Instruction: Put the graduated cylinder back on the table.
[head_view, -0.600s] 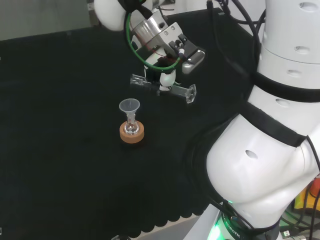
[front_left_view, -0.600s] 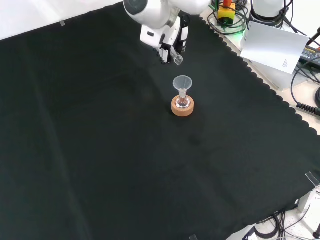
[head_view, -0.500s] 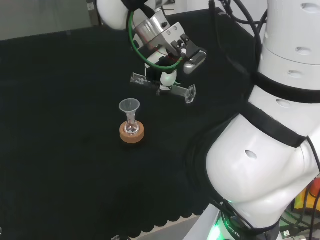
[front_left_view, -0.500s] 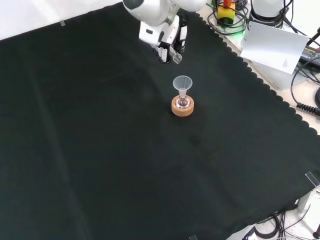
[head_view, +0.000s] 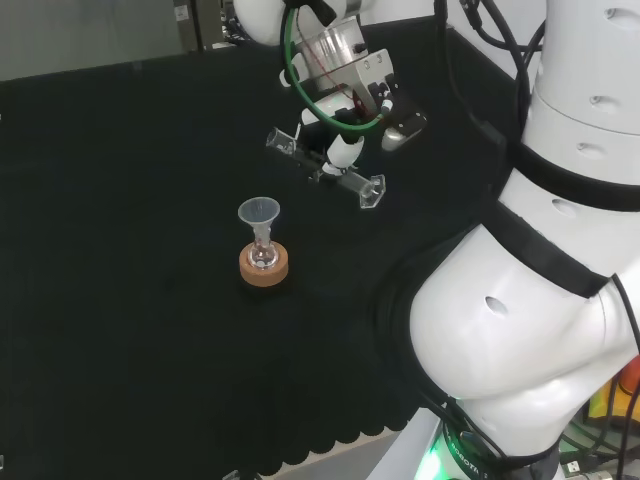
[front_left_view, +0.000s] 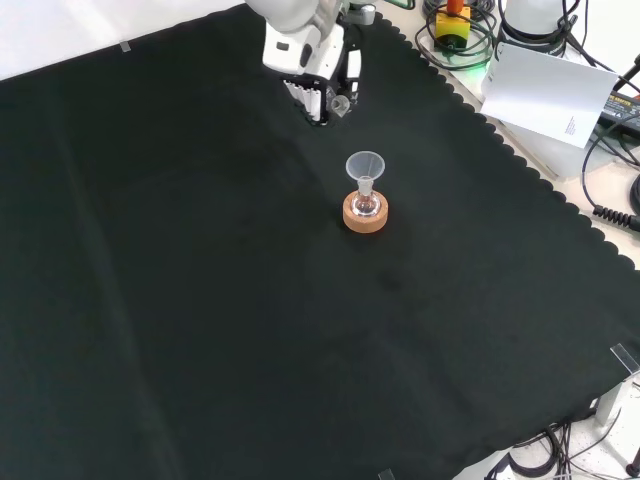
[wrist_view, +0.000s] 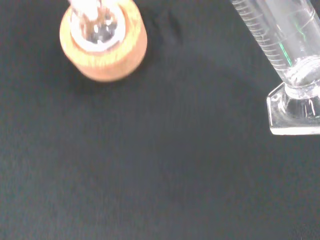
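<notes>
Fingers of the hand (head_view: 340, 150) grip the cylinder (head_view: 322, 167) in the air. It lies tilted, foot low and right in the head view, mouth left, above the cloth (head_view: 120, 260).

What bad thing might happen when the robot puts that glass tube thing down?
The graduated cylinder lies tilted in the hand, base lower. If it isn't upright when let go, it may tip and roll on the cloth. It also hangs near the funnel in the flask on the cork ring, so a swing might knock them.
</notes>
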